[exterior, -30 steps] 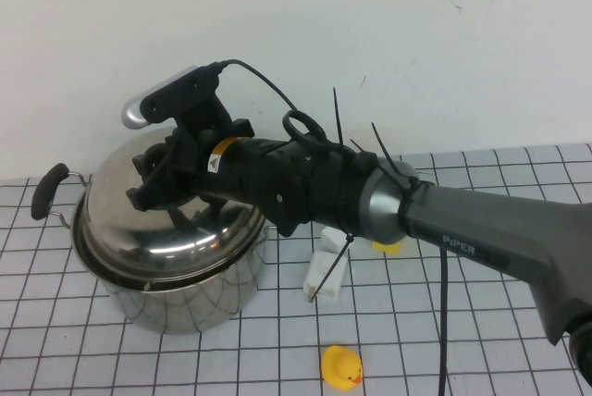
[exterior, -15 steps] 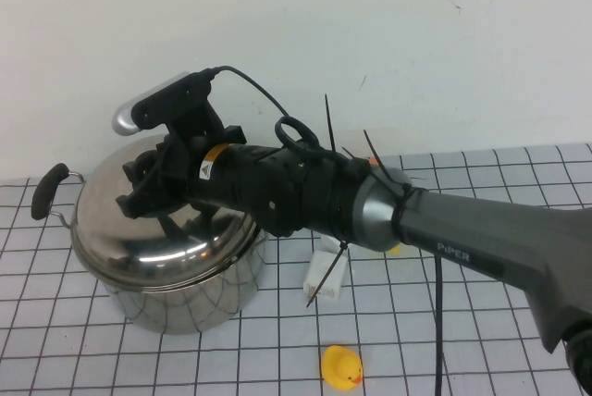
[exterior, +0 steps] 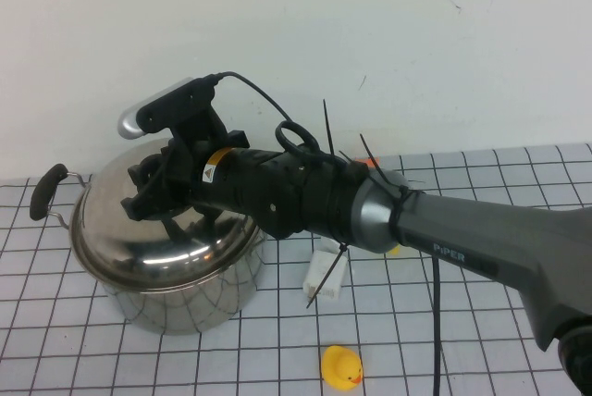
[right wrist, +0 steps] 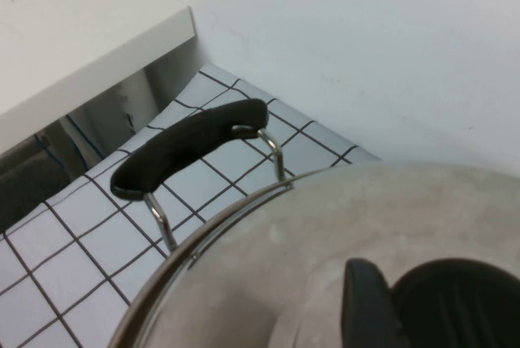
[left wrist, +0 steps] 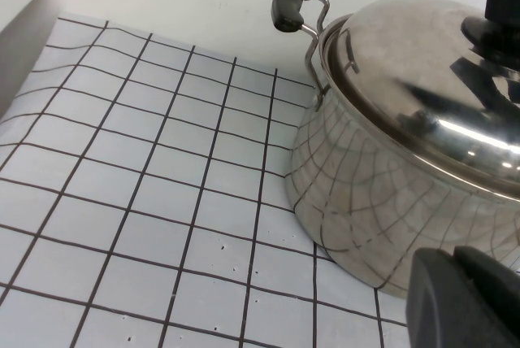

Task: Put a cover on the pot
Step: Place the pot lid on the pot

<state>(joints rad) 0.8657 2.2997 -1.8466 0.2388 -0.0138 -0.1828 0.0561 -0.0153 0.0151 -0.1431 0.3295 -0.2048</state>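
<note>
The pot (exterior: 180, 299) and lid (exterior: 157, 239) are shiny silver steel with black handles (exterior: 46, 191). White cloth (left wrist: 122, 202) carries a black grid. The duck (exterior: 340, 366) is yellow.

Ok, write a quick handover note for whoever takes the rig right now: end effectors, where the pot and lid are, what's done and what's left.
Right end effector: over the pot, at the knob of the domed steel lid; its grip state can't be told.
Left end effector: low beside the pot, only its dark tip in view, holding nothing visible.
Pot: on the checked mat, left side. Lid sits on it flat, apparently fully seated.
Done: lid brought onto the pot.
Left: release, withdraw the right arm.
Nearby: white block, yellow rubber duck.
</note>
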